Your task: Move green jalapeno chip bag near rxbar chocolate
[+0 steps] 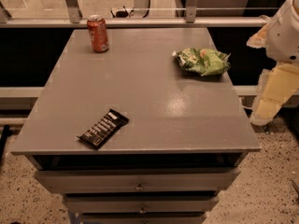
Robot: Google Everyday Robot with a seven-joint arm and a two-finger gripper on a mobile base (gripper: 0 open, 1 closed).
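The green jalapeno chip bag point(202, 61) lies crumpled on the grey table point(149, 92) at the far right, close to the right edge. The rxbar chocolate point(103, 128), a slim black bar with white lettering, lies flat and diagonal near the front left edge. My gripper point(267, 107) hangs off the table's right side, beyond the edge, higher than and to the right of the chip bag. It holds nothing that I can see. The white arm point(286, 29) rises above it at the right border.
A red soda can point(98, 33) stands upright at the table's back left. Drawers point(139, 183) sit under the tabletop at the front. A railing point(140, 21) runs behind the table. Speckled floor lies all around.
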